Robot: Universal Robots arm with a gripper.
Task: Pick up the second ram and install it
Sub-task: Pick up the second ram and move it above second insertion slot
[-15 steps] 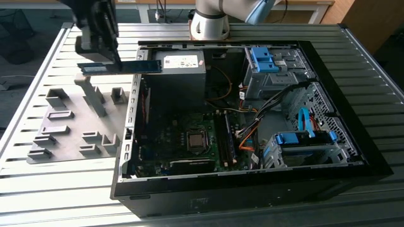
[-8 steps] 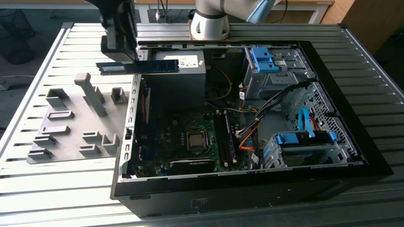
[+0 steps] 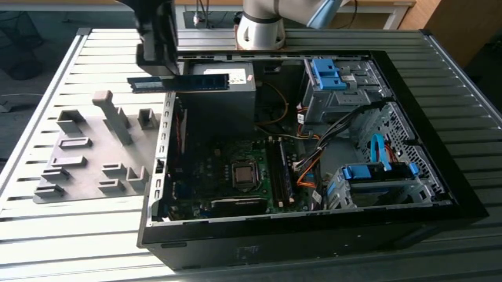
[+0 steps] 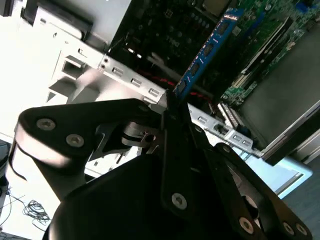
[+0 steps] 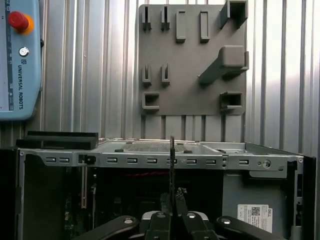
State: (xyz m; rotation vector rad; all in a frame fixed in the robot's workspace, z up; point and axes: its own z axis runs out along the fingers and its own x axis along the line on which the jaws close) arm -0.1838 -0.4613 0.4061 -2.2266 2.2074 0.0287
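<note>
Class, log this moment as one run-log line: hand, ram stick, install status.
hand: shut on long dark-blue circuit-board ram stick | stick: held in air over open black metal computer case side wall | install: not yet seated

**Gripper closed on the stick, pointing down**

In the upper part of the exterior view, toward the exterior view's left, the black gripper (image 3: 163, 77) points straight down. In the second wrist view its two fingers (image 4: 176, 150) press together near the middle of the second ram (image 3: 201, 82), which lies about level and sticks out sideways. The grey arm base (image 3: 262, 26) stands at the top middle, and a bluish link (image 3: 328, 10) leaves the frame there.
</note>
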